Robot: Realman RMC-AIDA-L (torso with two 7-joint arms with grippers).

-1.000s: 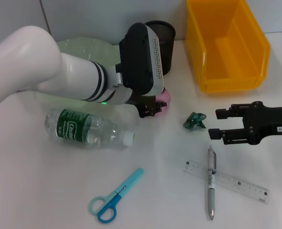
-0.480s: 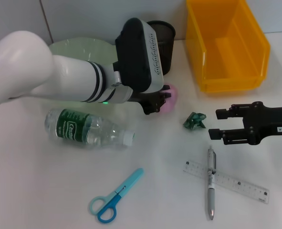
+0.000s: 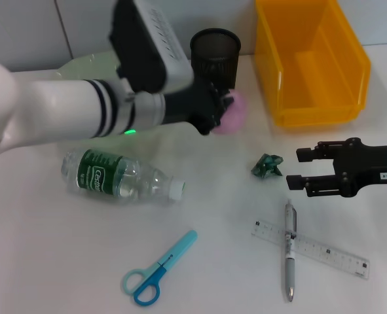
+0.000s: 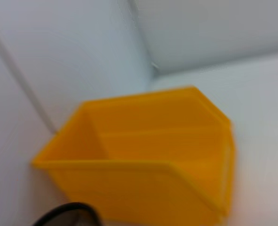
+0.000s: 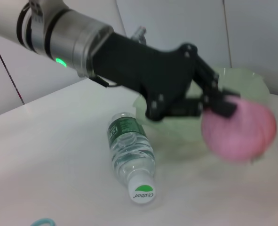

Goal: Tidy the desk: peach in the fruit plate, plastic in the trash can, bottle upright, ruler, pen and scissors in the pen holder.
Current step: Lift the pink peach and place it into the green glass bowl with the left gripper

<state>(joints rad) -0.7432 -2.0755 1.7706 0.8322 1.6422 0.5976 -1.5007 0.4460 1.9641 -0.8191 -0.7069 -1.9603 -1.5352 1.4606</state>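
My left gripper (image 3: 221, 111) is shut on the pink peach (image 3: 232, 112) and holds it off the desk, in front of the black mesh pen holder (image 3: 215, 47). The right wrist view shows the same peach (image 5: 238, 130) in the left gripper (image 5: 222, 104), with the pale-green fruit plate (image 5: 244, 79) behind it. The plate (image 3: 82, 65) is mostly hidden by the left arm. The bottle (image 3: 121, 176) lies on its side. Crumpled green plastic (image 3: 267, 165) sits just left of my open right gripper (image 3: 298, 171). Ruler (image 3: 324, 252) and pen (image 3: 289, 252) lie crossed; the scissors (image 3: 157, 269) lie near the front.
The yellow trash can (image 3: 311, 59) stands at the back right of the white desk (image 3: 62, 261), right of the pen holder. The left wrist view shows that trash can (image 4: 143, 155) and the pen holder's rim (image 4: 68, 213).
The left gripper has lifted the peach off the desk and carried it up and slightly right, toward the pen holder. The left wrist has turned. The right arm has not moved.
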